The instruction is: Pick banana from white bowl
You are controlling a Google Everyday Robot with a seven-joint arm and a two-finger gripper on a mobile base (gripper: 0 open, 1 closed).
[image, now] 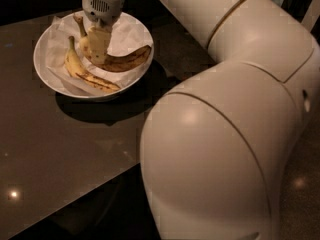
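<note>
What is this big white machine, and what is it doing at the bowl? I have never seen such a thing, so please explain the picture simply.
This is a robot's arm, seen close up by the one camera; where the camera sits is not known. At its end is the hand, just above a white bowl on a dark shiny table. The bowl is lined with white paper and holds two bananas. The hand is at the browner banana, the one to pick; whether it grips it, I cannot tell. The brighter banana lies beside it.
</note>
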